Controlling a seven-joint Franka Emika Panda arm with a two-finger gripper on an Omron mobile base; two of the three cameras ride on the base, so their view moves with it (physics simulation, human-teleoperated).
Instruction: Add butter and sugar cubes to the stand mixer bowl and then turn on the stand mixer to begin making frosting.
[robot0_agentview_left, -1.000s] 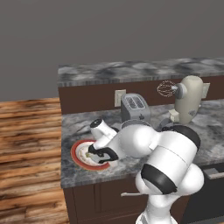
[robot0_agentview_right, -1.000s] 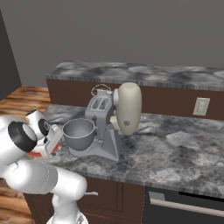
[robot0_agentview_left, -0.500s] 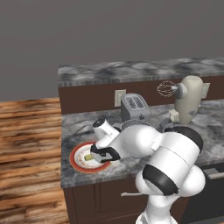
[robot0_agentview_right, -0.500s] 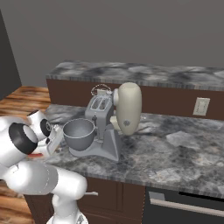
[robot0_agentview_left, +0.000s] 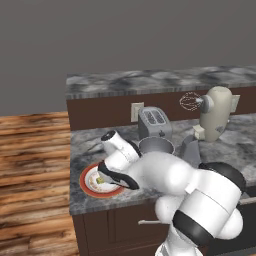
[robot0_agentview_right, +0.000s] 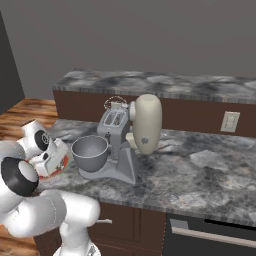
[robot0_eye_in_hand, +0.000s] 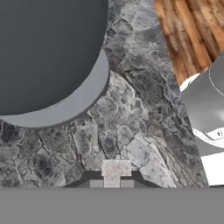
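My gripper (robot0_agentview_left: 104, 174) hovers low just right of the red-rimmed plate (robot0_agentview_left: 84, 183) at the counter's front left. In the hand view the gripper (robot0_eye_in_hand: 116, 176) is shut on a small pale speckled cube (robot0_eye_in_hand: 116, 169), which looks like a sugar cube. The yellow-green butter (robot0_agentview_left: 101, 179) lies on the plate to the left of the fingers. To the right of the hand stands the grey stand mixer bowl (robot0_agentview_left: 156, 146) (robot0_agentview_right: 90, 150) on the mixer's base; its rim (robot0_eye_in_hand: 83, 103) curves across the upper left of the hand view. The stand mixer (robot0_agentview_left: 215, 114) (robot0_agentview_right: 146, 125) has its cream head tilted up, whisk raised.
A silver toaster (robot0_agentview_left: 154, 121) (robot0_agentview_right: 114, 120) stands behind the bowl against the dark backsplash. The counter's left edge drops to the wooden floor (robot0_agentview_left: 30, 150) beside the plate. Marble counter (robot0_agentview_right: 200, 175) stretches to the right of the mixer.
The hand has risen a little off the plate and shifted slightly away from the bowl. The butter now shows on the plate to the left of the fingers.
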